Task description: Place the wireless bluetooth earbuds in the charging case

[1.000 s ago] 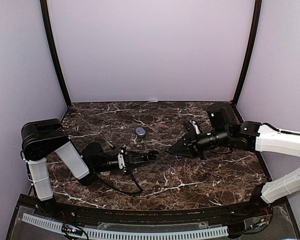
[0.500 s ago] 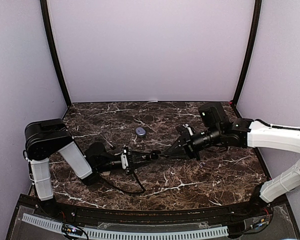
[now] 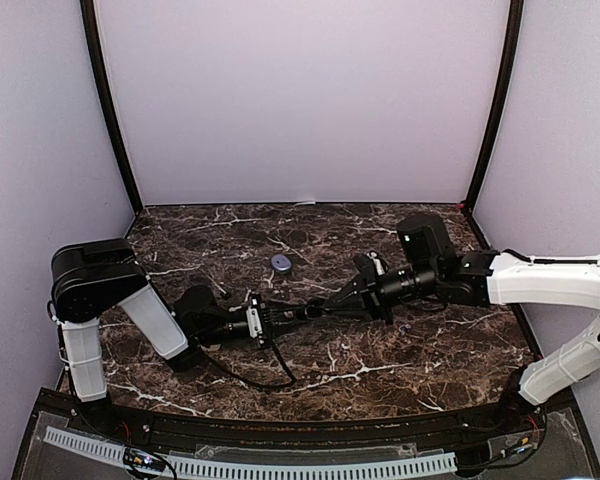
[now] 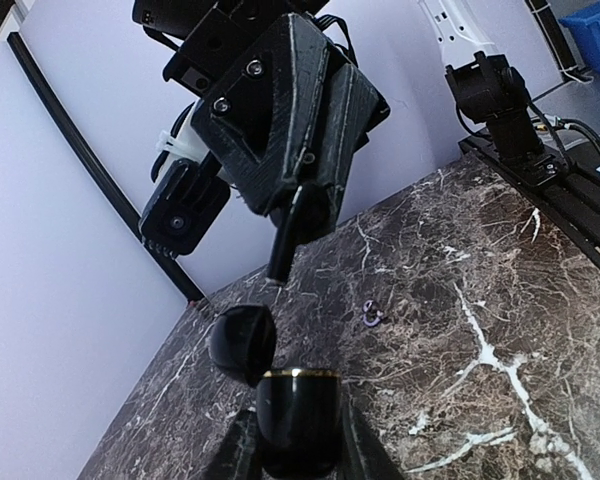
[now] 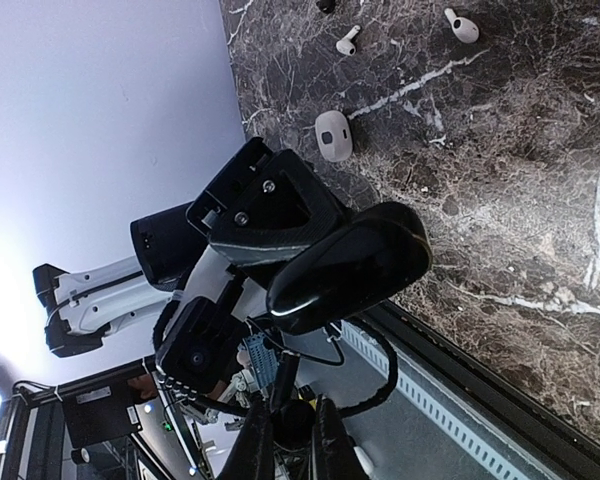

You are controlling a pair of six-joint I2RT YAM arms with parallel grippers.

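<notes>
Earbuds (image 5: 348, 40), white: 2 | white case (image 5: 333, 135): 1 | black case (image 4: 298, 430): 1

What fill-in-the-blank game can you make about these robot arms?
1. The left gripper is shut on a ___ charging case.
2. The case's lid is ___.
3. In the right wrist view, two stemmed earbuds lying on the table are ___.
Missing words: black, open, white.

Fixed camera high behind both arms looks down on the whole bench (image 3: 380, 370). Wrist cameras sit close behind the left pincer (image 4: 298, 440) and right pincer (image 5: 290, 435), each facing the other arm across mid-bench, which all views share.
</notes>
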